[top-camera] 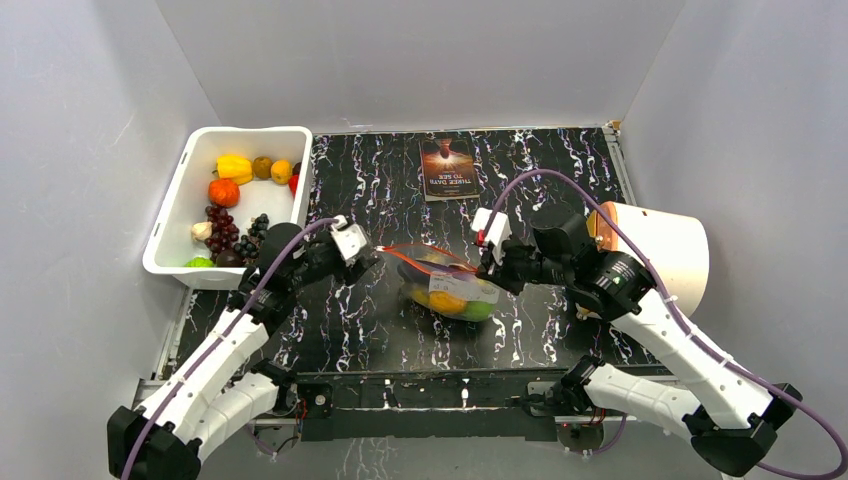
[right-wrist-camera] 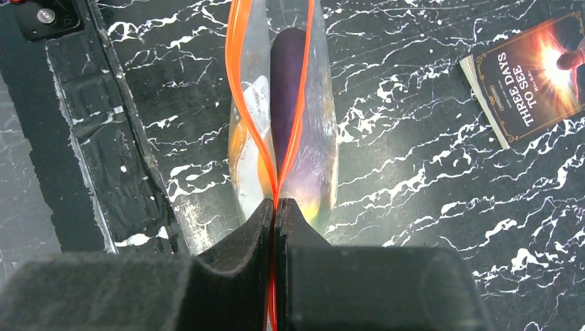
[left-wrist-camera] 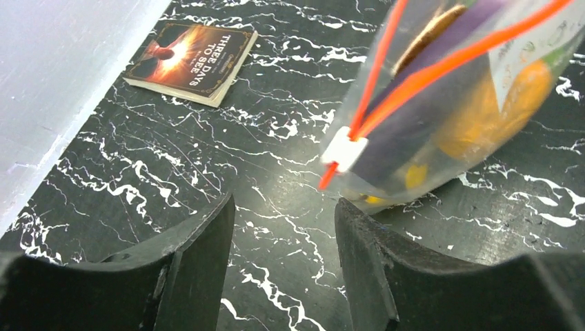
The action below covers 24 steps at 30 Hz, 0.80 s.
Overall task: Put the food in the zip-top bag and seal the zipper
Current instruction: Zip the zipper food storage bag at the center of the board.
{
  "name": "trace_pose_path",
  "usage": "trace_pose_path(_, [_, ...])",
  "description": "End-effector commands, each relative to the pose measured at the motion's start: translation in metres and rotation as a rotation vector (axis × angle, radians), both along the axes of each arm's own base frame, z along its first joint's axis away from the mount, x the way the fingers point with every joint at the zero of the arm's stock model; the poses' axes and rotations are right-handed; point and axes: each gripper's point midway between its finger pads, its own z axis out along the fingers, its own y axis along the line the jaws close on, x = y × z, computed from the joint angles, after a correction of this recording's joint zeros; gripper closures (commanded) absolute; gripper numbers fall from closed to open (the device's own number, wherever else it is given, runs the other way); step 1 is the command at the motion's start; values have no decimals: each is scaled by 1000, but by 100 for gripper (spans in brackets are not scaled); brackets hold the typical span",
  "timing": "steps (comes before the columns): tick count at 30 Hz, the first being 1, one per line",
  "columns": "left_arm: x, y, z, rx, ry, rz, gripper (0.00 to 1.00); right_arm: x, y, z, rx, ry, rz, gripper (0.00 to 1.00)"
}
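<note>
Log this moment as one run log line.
left gripper: open, short of the white slider | right gripper: shut on zipper end | zip-top bag: food inside | zipper: strips apart mid-mouth

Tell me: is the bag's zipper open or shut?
Open along most of its length. The two orange strips of the zipper bow apart, meeting only at the white slider and where the right fingers pinch them.

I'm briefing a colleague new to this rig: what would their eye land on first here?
The clear zip-top bag at mid-table, stuffed with orange, green and purple food, its red-orange zipper pinched in the shut right gripper. The left gripper is open just short of the zipper's white slider. At the back left, a white tub holds more colourful fruit.
</note>
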Motion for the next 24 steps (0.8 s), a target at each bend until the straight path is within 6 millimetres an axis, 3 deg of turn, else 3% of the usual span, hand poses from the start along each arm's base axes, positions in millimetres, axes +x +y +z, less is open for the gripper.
trace_pose_path(1, [-7, -10, 28, -104, -46, -91, 46, -1, 8, 25, 62, -76, 54, 100])
trace_pose_path(8, [-33, -26, 23, -145, 33, -257, 51, 2, 12, 33, 100, -86, 45, 100])
trace_pose_path(15, [-39, -36, 24, -174, 59, -334, 58, 0, 13, 30, 104, -75, 49, 100])
trace_pose_path(17, [-40, -37, 23, -169, 68, -350, 70, 2, 12, 30, 108, -81, 38, 100])
trace_pose_path(18, [-40, -36, 22, -161, 73, -348, 85, 3, 12, 30, 108, -83, 29, 100])
trace_pose_path(20, [-39, -34, 20, -152, 72, -327, 99, 8, 10, 30, 104, -87, -3, 100])
trace_pose_path(24, [-44, -31, 24, -175, 63, -311, 100, 18, 7, 39, 126, -121, -61, 100])
